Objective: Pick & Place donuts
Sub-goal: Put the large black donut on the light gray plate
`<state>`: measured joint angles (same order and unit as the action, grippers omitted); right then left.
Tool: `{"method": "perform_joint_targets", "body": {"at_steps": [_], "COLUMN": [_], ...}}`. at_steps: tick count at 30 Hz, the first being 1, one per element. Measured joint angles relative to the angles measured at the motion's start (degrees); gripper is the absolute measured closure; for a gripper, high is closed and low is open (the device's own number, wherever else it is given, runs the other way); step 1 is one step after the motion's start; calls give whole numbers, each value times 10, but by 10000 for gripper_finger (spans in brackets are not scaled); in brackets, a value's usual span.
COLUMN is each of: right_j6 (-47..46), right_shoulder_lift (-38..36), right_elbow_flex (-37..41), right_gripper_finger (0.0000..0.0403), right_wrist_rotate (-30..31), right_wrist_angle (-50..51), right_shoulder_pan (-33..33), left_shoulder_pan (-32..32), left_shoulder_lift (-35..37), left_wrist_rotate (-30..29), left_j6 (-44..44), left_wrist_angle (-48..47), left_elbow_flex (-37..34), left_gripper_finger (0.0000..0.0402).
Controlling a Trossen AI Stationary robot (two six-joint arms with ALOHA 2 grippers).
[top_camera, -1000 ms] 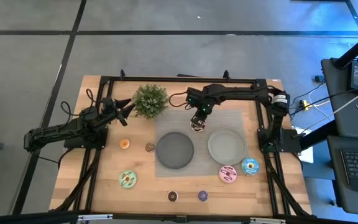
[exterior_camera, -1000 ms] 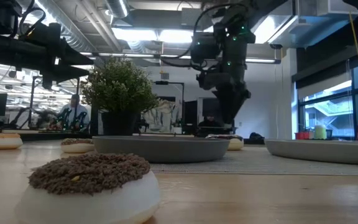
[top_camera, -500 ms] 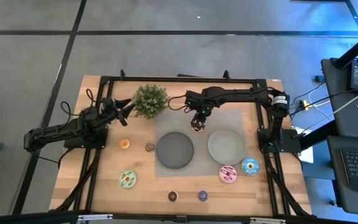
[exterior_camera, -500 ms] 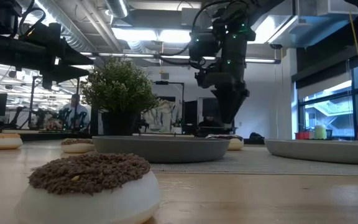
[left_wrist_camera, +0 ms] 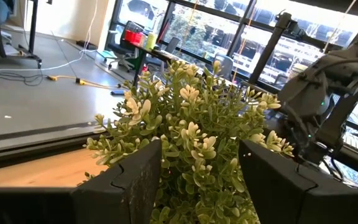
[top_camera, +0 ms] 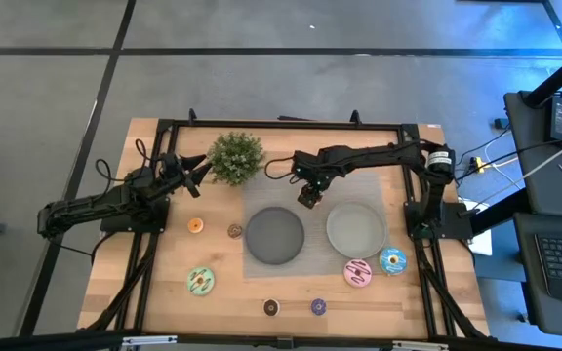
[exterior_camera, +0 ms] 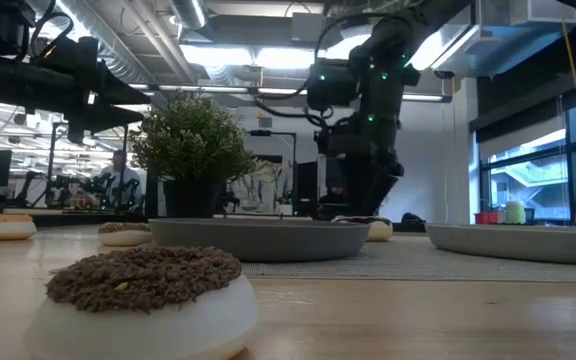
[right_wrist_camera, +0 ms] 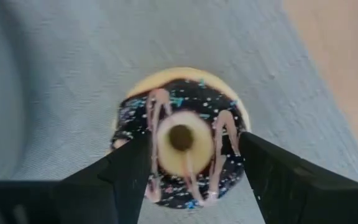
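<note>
A chocolate donut (right_wrist_camera: 182,137) with sprinkles lies flat on the grey mat (top_camera: 359,185), on the far side between the dark plate (top_camera: 274,235) and the pale bowl (top_camera: 355,228). My right gripper (top_camera: 307,198) is open right over it, pointing down, and also shows in its wrist view (right_wrist_camera: 193,155). The other donuts lie on the table: orange (top_camera: 195,225), brown (top_camera: 235,231), green (top_camera: 200,281), dark brown (top_camera: 271,308), purple (top_camera: 318,308), pink (top_camera: 359,272), blue (top_camera: 392,260). My left gripper (top_camera: 201,163) waits open and empty by the plant (top_camera: 235,157). My right gripper comes from above, pointing down, with one finger (right_wrist_camera: 135,165) and the other (right_wrist_camera: 257,165) over two opposite sides of the chocolate donut's ring (right_wrist_camera: 225,134). I cannot tell whether they touch it. The donut lies flat on the mat, icing up.
The potted plant stands at the far side, right in front of my left gripper (left_wrist_camera: 199,162). A black frame (top_camera: 281,125) runs around the table. The dark brown mini donut (exterior_camera: 143,295) fills the low view's foreground.
My right gripper has turned at the wrist and come over the chocolate donut, now covering it in the high view. The donut has stayed in place on the mat.
</note>
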<state>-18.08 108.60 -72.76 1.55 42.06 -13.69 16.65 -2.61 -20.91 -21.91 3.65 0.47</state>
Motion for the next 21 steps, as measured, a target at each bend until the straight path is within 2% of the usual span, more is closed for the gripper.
{"method": "perform_joint_targets", "body": {"at_steps": [3,6,12,21], "right_j6": [2,2,-3,-13], "right_shoulder_lift": [1,1,1,1], "right_elbow_flex": [6,5,13,38], "right_gripper_finger": [157,157,169,236], "right_wrist_rotate": [56,65,32,14], "right_wrist_angle": [3,-2,-6,-17], "right_shoulder_pan": [0,-1,-4,-7], "left_shoulder_pan": [0,0,0,0], "left_shoulder_lift": [0,0,0,0], "left_wrist_rotate": [0,0,0,0], "left_j6": [0,0,0,0], "left_wrist_angle": [0,0,0,0], "left_elbow_flex": [0,0,0,0], "left_gripper_finger": [192,192,192,192]}}
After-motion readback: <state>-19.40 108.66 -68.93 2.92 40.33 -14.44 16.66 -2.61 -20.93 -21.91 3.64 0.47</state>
